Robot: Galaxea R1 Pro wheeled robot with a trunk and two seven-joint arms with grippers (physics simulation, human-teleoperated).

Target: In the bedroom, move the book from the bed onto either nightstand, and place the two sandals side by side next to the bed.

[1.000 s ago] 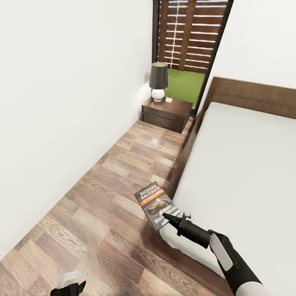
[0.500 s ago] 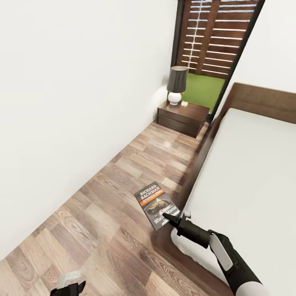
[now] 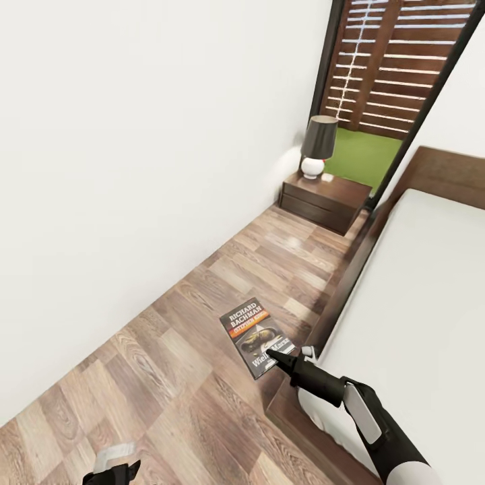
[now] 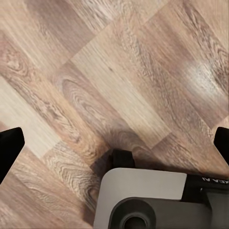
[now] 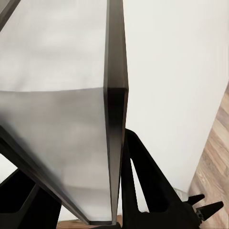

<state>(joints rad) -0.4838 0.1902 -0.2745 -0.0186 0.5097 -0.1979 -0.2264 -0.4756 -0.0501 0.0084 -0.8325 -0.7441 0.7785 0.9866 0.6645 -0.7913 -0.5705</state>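
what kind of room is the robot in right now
Most likely a bedroom: a low bed with a dark wooden frame, a nightstand carrying a table lamp beside it, and a wood-plank floor along a white wall.

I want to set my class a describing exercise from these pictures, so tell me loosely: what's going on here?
A two-armed robot is carrying the book, pinched in its right gripper above the wood floor beside the bed. Ahead, by the window, stands a nightstand with a lamp on its top, a likely spot for the book. The left gripper hangs open over the floor, holding nothing.
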